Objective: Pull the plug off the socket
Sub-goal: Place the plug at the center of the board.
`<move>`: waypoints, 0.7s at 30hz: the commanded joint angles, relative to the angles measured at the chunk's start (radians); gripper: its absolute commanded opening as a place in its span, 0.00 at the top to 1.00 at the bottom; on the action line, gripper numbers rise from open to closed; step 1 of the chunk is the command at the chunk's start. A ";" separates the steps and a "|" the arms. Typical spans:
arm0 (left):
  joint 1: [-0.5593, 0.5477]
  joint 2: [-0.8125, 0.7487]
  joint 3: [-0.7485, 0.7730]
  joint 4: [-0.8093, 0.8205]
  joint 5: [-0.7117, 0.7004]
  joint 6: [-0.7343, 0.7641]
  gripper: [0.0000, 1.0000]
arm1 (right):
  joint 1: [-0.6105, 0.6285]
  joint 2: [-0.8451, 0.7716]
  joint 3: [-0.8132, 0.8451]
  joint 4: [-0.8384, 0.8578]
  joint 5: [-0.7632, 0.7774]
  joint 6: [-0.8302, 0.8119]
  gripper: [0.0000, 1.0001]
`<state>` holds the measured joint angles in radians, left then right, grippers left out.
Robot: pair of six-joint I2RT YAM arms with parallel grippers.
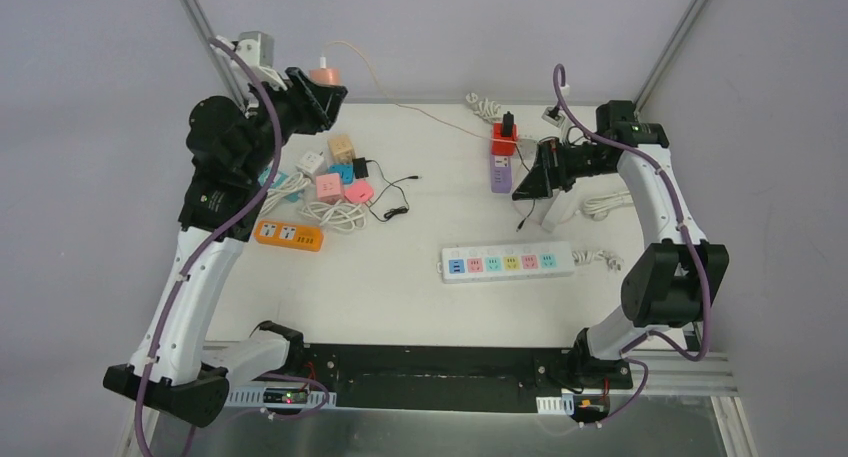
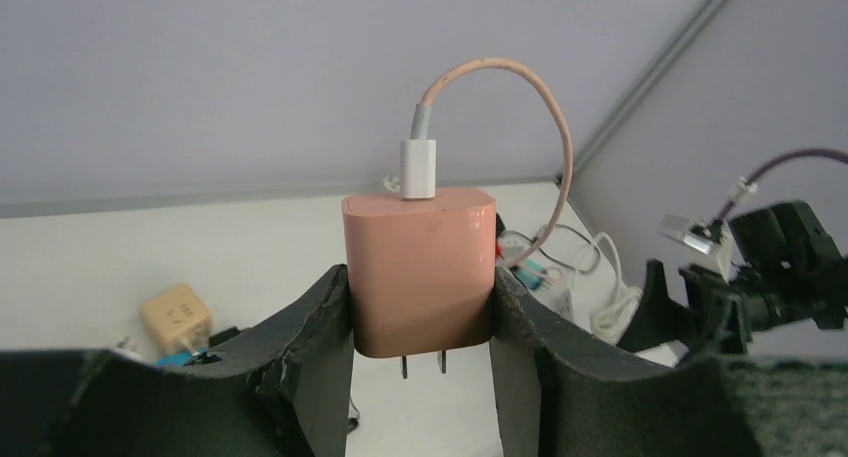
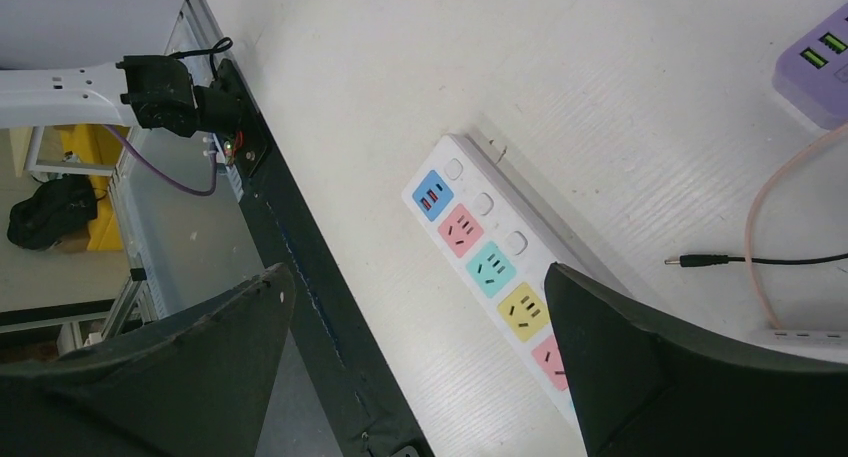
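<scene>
Pulling looks done: the left gripper (image 2: 420,307) clamps the salmon-pink square plastic plug (image 2: 418,247), prongs bare, aloft at far left, the right gripper (image 3: 418,275) gapes empty at right, so next likely comes setting it down.

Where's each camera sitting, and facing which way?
Top external: above and behind, looking down on the white table; both arms show.
Left wrist: raised, facing across the table; fingers clamp a salmon-pink charger plug.
Right wrist: looking down at a white multicoloured power strip between open fingers.
Shared: top view shows that strip too.
</scene>
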<state>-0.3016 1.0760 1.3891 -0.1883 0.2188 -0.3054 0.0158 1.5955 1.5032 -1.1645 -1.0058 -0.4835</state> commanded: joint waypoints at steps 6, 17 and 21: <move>0.092 0.038 0.376 -0.199 -0.149 0.091 1.00 | -0.013 -0.064 0.002 0.017 -0.052 -0.036 0.00; 0.113 0.259 0.817 -0.333 -0.098 0.075 1.00 | -0.013 -0.119 -0.124 0.271 -0.015 -0.087 0.00; 0.113 0.239 0.769 -0.327 -0.079 0.057 1.00 | -0.005 -0.156 -0.241 0.692 -0.002 -0.066 0.00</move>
<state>-0.2008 1.3277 2.1738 -0.5079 0.1032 -0.2245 0.0086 1.4982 1.3159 -0.9047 -1.0107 -0.5304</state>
